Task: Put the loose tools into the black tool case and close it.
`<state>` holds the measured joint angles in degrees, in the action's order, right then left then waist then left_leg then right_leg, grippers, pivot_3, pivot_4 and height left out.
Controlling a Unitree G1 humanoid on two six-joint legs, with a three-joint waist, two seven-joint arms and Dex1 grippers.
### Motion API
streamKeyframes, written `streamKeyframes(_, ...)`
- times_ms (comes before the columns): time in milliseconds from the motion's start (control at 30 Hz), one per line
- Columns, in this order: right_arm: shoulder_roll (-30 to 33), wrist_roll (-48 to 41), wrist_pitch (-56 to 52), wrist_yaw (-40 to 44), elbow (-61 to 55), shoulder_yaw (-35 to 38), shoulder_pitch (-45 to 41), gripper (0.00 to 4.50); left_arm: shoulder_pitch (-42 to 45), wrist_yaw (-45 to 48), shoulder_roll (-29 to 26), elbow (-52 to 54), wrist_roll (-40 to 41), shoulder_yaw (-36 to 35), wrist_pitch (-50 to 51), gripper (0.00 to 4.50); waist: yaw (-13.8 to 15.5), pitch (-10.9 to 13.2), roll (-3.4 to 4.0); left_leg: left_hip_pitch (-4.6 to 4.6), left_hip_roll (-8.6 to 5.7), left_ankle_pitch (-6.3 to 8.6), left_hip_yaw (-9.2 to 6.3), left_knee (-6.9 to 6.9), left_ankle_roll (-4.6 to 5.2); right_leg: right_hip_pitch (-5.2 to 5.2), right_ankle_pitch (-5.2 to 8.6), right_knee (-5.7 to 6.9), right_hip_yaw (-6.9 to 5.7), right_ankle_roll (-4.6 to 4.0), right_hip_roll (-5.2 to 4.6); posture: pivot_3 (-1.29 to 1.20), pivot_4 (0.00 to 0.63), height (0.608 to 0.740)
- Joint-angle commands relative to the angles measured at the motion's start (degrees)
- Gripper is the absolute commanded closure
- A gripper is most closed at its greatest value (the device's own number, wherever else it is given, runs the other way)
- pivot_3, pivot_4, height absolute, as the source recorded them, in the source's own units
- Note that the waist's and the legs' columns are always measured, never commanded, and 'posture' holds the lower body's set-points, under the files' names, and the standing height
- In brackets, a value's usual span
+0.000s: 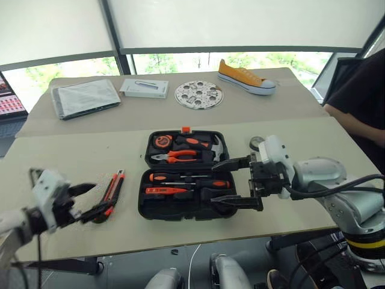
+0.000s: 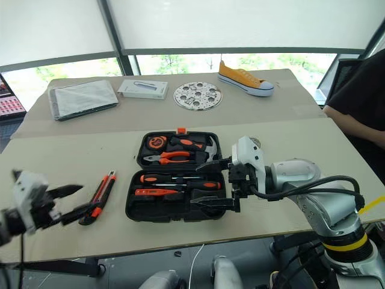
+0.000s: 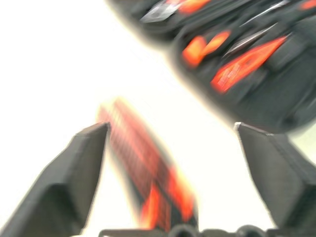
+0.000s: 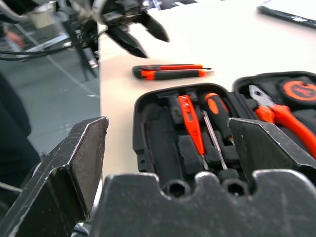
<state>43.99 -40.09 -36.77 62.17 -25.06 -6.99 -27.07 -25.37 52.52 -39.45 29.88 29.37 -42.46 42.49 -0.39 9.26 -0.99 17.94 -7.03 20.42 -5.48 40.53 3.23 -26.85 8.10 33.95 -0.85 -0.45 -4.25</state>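
The black tool case [image 1: 144,208] lies open at the table's middle. Its near half holds two black-and-orange screwdrivers [image 1: 191,179] and a red tester screwdriver [image 1: 165,191]. The far half holds pliers, a hammer and a tape measure. The utility knife [image 1: 113,189] lies on the table left of the case. My left gripper [image 1: 99,200] is open at the knife's near end, which lies between its fingers [image 3: 74,168]; I cannot tell if they touch. My right gripper [image 1: 238,183] hangs open over the case's right edge, holding nothing. A small round roll [image 1: 257,143] sits behind it.
At the back stand a yellow sneaker [image 1: 245,77], a round perforated disc [image 1: 198,94], a white box [image 1: 144,88] and a grey flat slab [image 1: 84,98]. A person in black [image 1: 361,90] sits at the right edge. The table's front edge runs just below the case.
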Motion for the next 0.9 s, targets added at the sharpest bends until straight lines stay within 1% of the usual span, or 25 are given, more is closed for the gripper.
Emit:
streamKeyframes(33,-0.96,1.34,2.79,2.99,1.58,-0.59,-2.18,0.0,-5.22,-6.57,4.76,9.33,1.83,-4.64,3.58,0.02,1.04,0.02,-0.02,-0.02,0.0,0.02,0.0,0.0,-0.04,0.08,0.0,-0.02,0.0,0.01,-0.05,0.0,0.15,0.737)
streamKeyframes(100,-1.42,1.74,3.0,3.62,2.1,-0.99,-2.68,0.0,-4.97,-9.78,5.85,11.4,2.5,-3.69,5.89,0.02,1.89,0.03,-0.03,-0.03,-0.01,0.27,-0.04,0.01,-0.43,0.23,0.0,-0.03,0.01,0.03,-0.13,0.0,0.15,0.737)
streamKeyframes(167,-1.79,2.12,3.0,3.97,2.31,-1.13,-2.99,0.0,-2.17,-13.48,5.2,12.06,3.35,-2.04,9.74,0.02,2.64,0.04,-0.02,-0.19,0.0,0.27,-0.15,0.07,-0.45,0.52,0.04,-0.01,0.01,0.09,-0.11,0.0,0.15,0.737)
streamKeyframes(233,-1.91,2.3,2.89,4.2,2.21,-0.93,-2.96,0.0,0.53,-16.08,3.95,12.22,3.64,-0.36,12.7,0.02,2.7,0.03,-0.03,-0.34,0.01,0.25,-0.18,0.07,-0.49,0.65,0.29,0.02,0.01,0.5,-0.09,0.0,0.15,0.737)
streamKeyframes(267,-1.91,2.39,2.79,4.1,2.03,-0.69,-2.78,0.0,2.53,-17.55,2.98,11.94,3.65,0.98,14.9,0.02,2.62,0.03,-0.03,-0.4,0.01,0.24,-0.18,0.07,-0.51,0.66,0.3,0.06,0.02,0.51,-0.08,0.0,0.15,0.737)
streamKeyframes(333,-1.87,2.6,2.56,3.56,1.46,-0.12,-2.21,0.0,7.28,-20.0,0.74,10.69,3.57,4.54,19.13,0.02,2.43,0.03,-0.02,-0.44,0.01,0.24,-0.16,0.07,-0.51,0.61,0.29,0.12,0.01,0.49,-0.05,0.0,0.15,0.737)
streamKeyframes(400,-1.74,2.81,2.54,3.07,0.57,0.26,-1.51,0.0,12.38,-22.71,-0.29,8.8,3.48,7.31,23.16,0.02,2.4,0.03,-0.02,-0.44,0.01,0.25,-0.17,0.06,-0.53,0.56,0.06,0.14,-0.01,0.1,-0.01,0.0,0.15,0.737)
streamKeyframes(500,-1.51,2.34,1.86,1.44,-2.11,1.13,0.08,0.0,20.07,-24.39,-2.24,3.96,2.33,15.25,26.7,0.02,2.03,0.03,-0.02,-0.43,-0.02,0.25,-0.16,0.05,-0.55,0.5,0.03,0.11,-0.03,0.04,0.04,0.0,0.15,0.737)
streamKeyframes(600,-1.33,1.86,1.16,-0.2,-4.11,1.83,1.12,0.0,22.76,-24.05,-4.07,-0.65,0.26,22.4,26.03,0.02,1.26,0.03,-0.02,-0.4,-0.06,0.25,-0.16,0.04,-0.54,0.46,0.03,0.07,-0.03,0.04,0.03,0.0,0.15,0.737)
streamKeyframes(733,-1.05,1.34,0.34,-1.82,-5.69,2.7,2.06,0.0,23.97,-24.59,-4.78,-6.38,-2.92,27.56,22.97,0.02,1.07,-0.03,0.14,-0.52,-0.08,0.25,-0.12,-0.22,-0.55,0.45,0.05,0.03,-0.01,0.01,-0.04,0.0,0.15,0.737)
streamKeyframes(833,-0.68,1.43,-0.15,-2.71,-6.65,3.38,2.82,0.0,24.4,-23.48,-4.73,-9.16,-2.76,27.62,21.71,0.77,1.21,-0.07,0.21,-0.66,-0.05,0.2,-0.12,-0.4,-0.66,0.54,0.12,0.05,0.02,-0.05,-0.08,0.0,0.15,0.737)
streamKeyframes(867,-0.55,1.4,-0.26,-2.83,-6.84,3.62,3.03,0.0,24.44,-23.42,-4.63,-9.71,-2.64,27.51,21.81,1.12,1.19,-0.09,0.23,-0.68,-0.05,0.18,-0.12,-0.5,-0.71,0.55,0.12,0.05,0.06,-0.04,-0.09,0.0,0.15,0.737)
streamKeyframes(900,-0.28,1.26,-0.39,-3.01,-7.2,4.01,3.42,0.0,24.29,-23.01,-5.19,-10.41,-3.03,27.5,20.87,1.62,1.13,-0.12,0.29,-0.71,-0.03,0.14,-0.13,-0.55,-0.77,0.55,0.13,0.07,0.09,-0.01,-0.1,0.0,0.15,0.737)
